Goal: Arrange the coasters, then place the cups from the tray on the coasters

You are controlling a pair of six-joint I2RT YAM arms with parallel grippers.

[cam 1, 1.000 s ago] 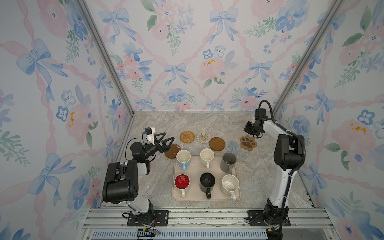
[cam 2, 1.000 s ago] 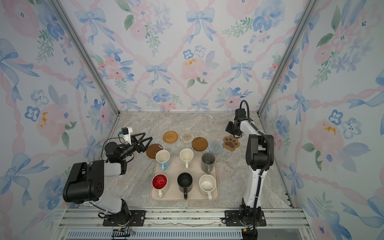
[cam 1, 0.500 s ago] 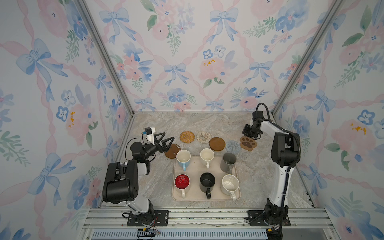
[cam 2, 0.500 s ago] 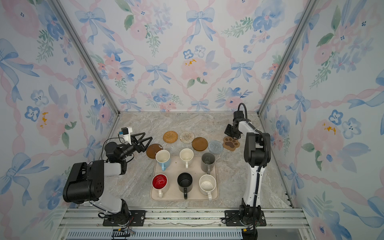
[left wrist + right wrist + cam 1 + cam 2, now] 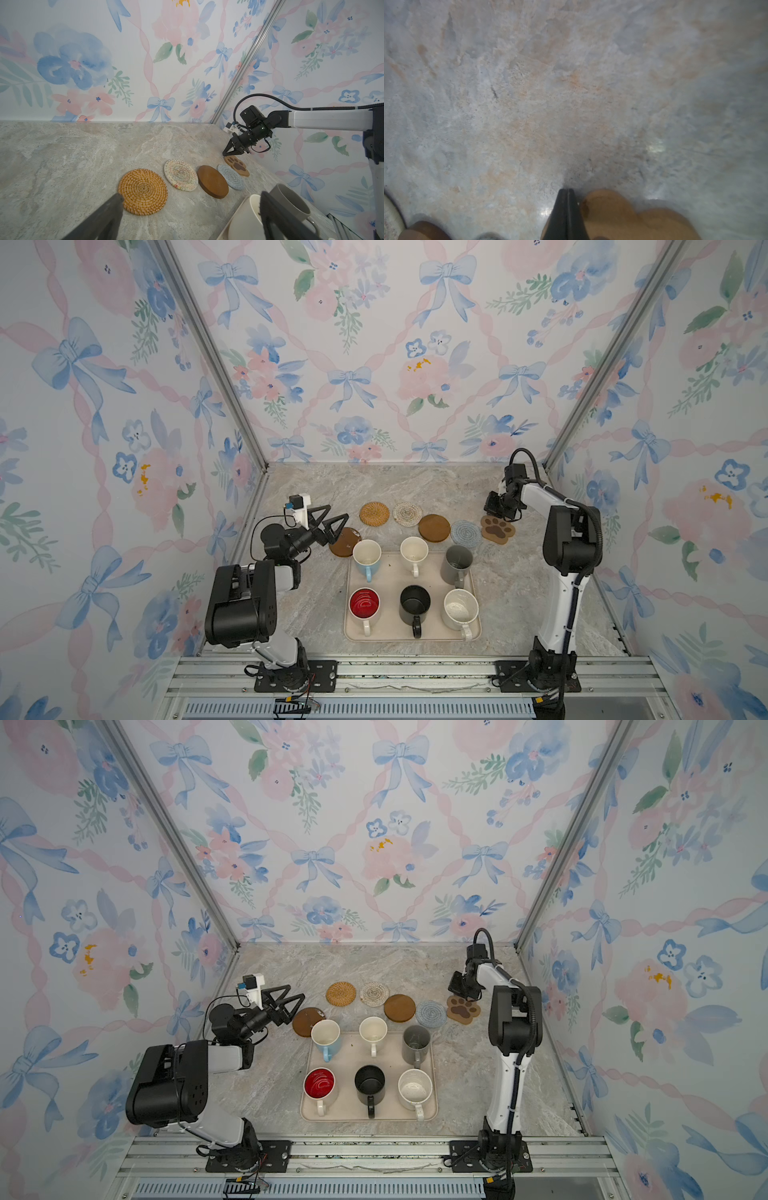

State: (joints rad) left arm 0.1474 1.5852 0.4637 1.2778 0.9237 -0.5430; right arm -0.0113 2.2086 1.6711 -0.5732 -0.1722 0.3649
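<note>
Six coasters lie in a row behind the tray [image 5: 390, 572]: a brown disc [image 5: 344, 542], tan rattan [image 5: 374, 513], cream woven [image 5: 407, 513], a second brown disc [image 5: 434, 528], blue-grey woven [image 5: 466, 533] and the paw-shaped one [image 5: 498, 529]. All six cups stand on the tray: light blue [image 5: 367, 559], cream [image 5: 414, 551], grey [image 5: 456, 564], red-inside [image 5: 364, 603], black [image 5: 414, 603] and speckled white [image 5: 458, 608]. My left gripper [image 5: 332, 524] hangs open and empty by the left brown disc. My right gripper [image 5: 566, 189] is shut and empty, its tip down at the paw coaster's [image 5: 623, 216] far edge.
Flowered walls close in the marble table [image 5: 374, 485] on three sides. The right wall stands to the right of the right arm [image 5: 569, 539]. In the left wrist view the rattan coaster [image 5: 143, 191] lies between my open fingers and the cream cup [image 5: 245, 220].
My right gripper, shut throughout, has come down and toward the tray to the paw coaster's far edge. The left arm, the cups and the other coasters have not moved.
</note>
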